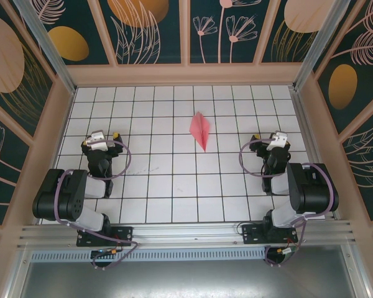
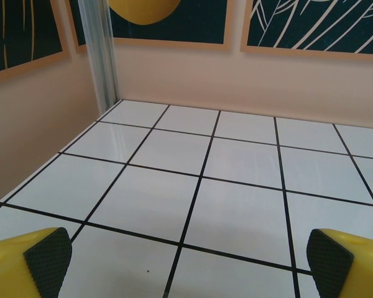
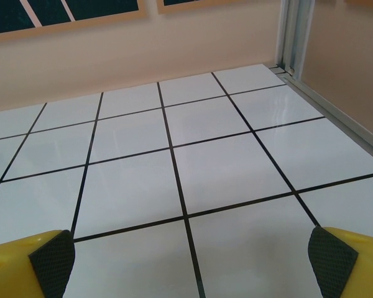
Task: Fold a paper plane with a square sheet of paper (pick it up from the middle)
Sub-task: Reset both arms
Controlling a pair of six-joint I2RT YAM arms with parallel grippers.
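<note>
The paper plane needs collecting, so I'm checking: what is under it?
The paper plane lies on the white gridded table, across its black grid lines, with nothing on top. The patch of tile directly beneath it is covered and cannot be seen.

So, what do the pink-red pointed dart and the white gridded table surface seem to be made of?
The pink-red pointed dart looks like thin matte paper: flat, sharp-edged, with a centre crease. The white gridded table surface seems a smooth, glossy hard sheet, perhaps laminate or tile: it mirrors the corner post in the left wrist view.

Black arms [image 1: 65, 197], purple cables [image 1: 240, 158], yellow fingers [image 2: 12, 254]
</note>
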